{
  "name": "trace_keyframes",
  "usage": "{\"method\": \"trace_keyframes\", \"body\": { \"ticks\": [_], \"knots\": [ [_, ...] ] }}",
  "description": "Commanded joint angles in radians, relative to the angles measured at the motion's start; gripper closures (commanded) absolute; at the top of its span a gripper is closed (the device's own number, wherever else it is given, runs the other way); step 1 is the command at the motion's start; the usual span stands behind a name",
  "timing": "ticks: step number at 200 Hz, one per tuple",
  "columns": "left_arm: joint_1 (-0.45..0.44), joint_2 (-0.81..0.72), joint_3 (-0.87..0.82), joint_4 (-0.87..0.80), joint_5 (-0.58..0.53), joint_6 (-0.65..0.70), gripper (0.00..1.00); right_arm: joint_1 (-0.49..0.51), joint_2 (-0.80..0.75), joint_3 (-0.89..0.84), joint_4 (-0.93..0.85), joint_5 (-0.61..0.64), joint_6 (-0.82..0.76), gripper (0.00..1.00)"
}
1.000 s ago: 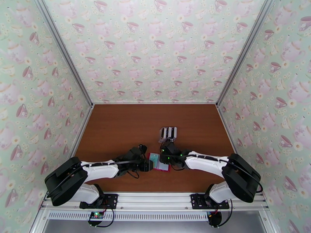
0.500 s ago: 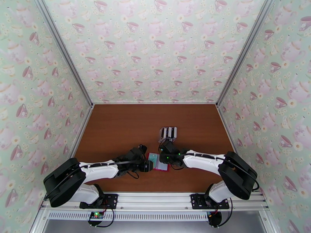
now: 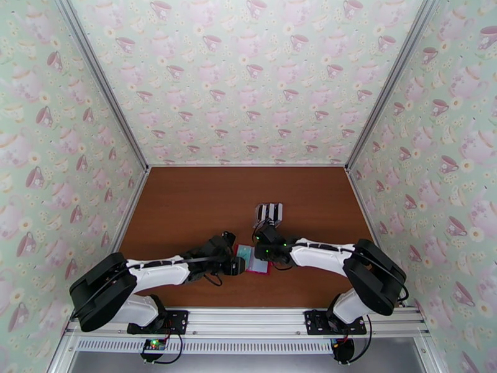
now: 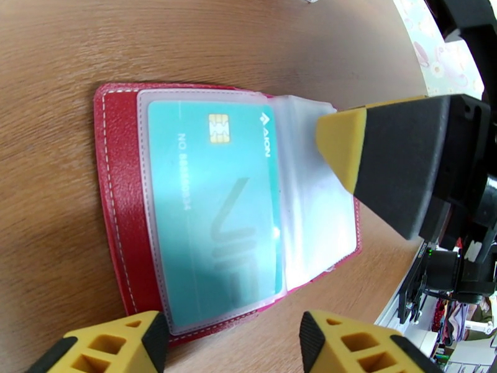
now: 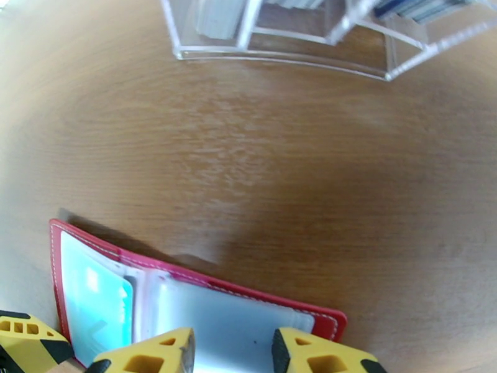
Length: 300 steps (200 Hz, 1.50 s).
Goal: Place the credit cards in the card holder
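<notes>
Teal card (image 4: 211, 206) is in the wallet (image 4: 118, 200), the rest seem to sit in the far rack (image 5: 279, 54). Left hand (image 4: 230, 334) and right hand (image 5: 233, 346) are both part-open and empty.

- The card holder (image 3: 263, 269) (image 4: 118, 181) (image 5: 205, 278), a small red wallet with pale stitching, lies open and flat near the table's near edge, about midway along it.
- A teal card (image 3: 246, 252) (image 4: 211, 212) (image 5: 93, 299) with a gold chip sits inside its left clear sleeve.
- More cards (image 3: 268, 212) (image 5: 407, 2) stand in a clear rack (image 5: 298, 54) just beyond, toward the table's middle.
</notes>
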Motion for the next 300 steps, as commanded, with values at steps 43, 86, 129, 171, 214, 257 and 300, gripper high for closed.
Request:
{"method": "trace_keyframes", "body": {
  "ticks": [43, 86, 129, 171, 214, 257, 300],
  "knots": [
    [-0.013, 0.027, 0.016, -0.171, -0.099, 0.032, 0.38, -0.007, 0.045, 0.002, 0.055, -0.071, 0.002, 0.59],
    [-0.022, 0.041, 0.013, -0.15, -0.093, 0.021, 0.35, -0.005, 0.015, -0.052, 0.156, -0.166, 0.044, 0.6],
    [-0.027, 0.054, 0.005, -0.111, -0.07, 0.014, 0.3, -0.005, 0.011, -0.075, 0.221, -0.233, 0.073, 0.6],
    [-0.027, 0.054, 0.001, -0.103, -0.07, 0.013, 0.3, -0.006, -0.009, -0.097, 0.295, -0.287, 0.107, 0.6],
    [-0.028, 0.059, 0.004, -0.099, -0.067, 0.014, 0.29, 0.002, -0.008, -0.091, 0.32, -0.31, 0.118, 0.6],
    [-0.03, 0.074, 0.027, -0.17, -0.12, 0.023, 0.38, 0.006, 0.001, -0.087, 0.332, -0.322, 0.123, 0.6],
    [-0.03, 0.076, 0.031, -0.189, -0.142, 0.021, 0.6, 0.005, -0.037, -0.072, 0.286, -0.301, 0.105, 0.6]
  ]
}}
